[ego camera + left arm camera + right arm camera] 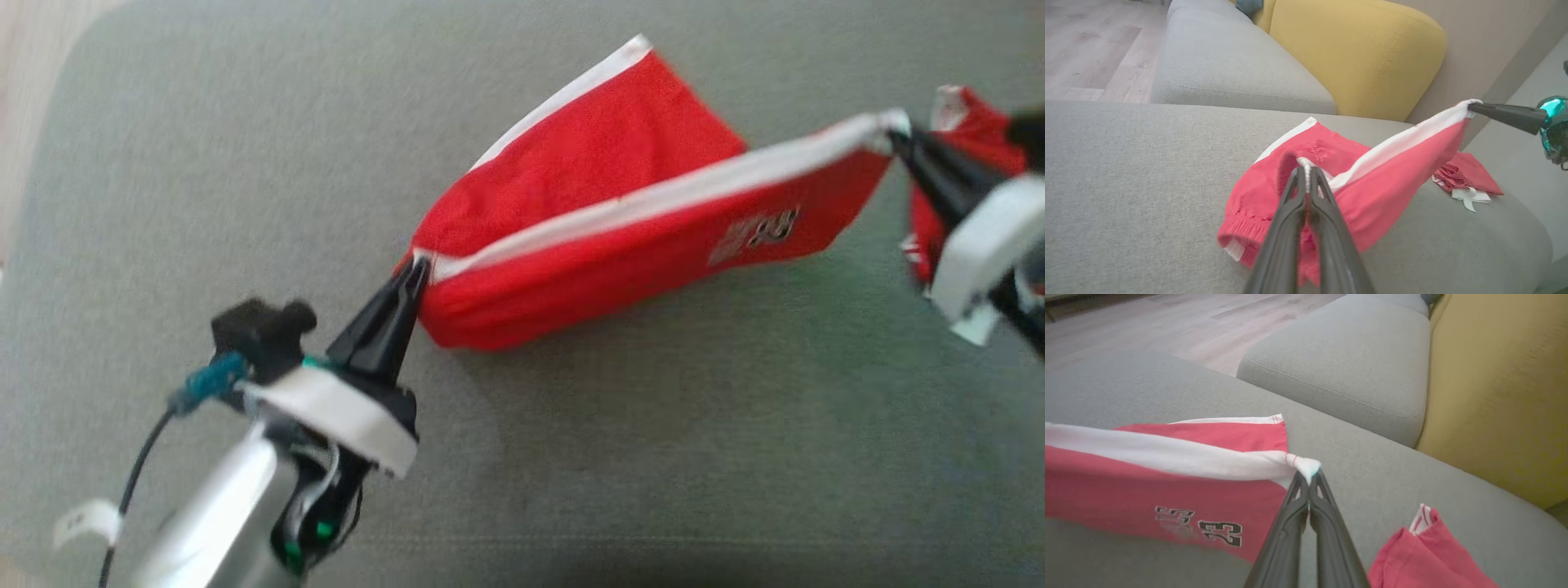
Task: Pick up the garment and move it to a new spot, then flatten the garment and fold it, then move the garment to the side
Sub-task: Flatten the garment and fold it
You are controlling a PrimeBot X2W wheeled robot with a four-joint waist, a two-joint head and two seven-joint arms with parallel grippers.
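1. The left tool (417, 271) has its two dark fingers pinched tight on one end of the white stripe (653, 196) of the red shorts (588, 155), at the elastic waistband corner.
2. The right tool (898, 140) is likewise clamped together on the stripe's other end, at the hem corner.
3. The stripe edge is lifted and stretched taut between the two tools. The rest of the shorts hangs below it and lies on the grey sofa cushion (245, 163).
4. A black-and-white number 23 (1220, 533) is printed on the hanging red panel near the right tool.
5. A second red cloth (1425, 555) with white trim lies crumpled on the cushion just beside the right tool; whether it touches the shorts is unclear.
6. A yellow backrest (1363, 53) rises behind the cushion.
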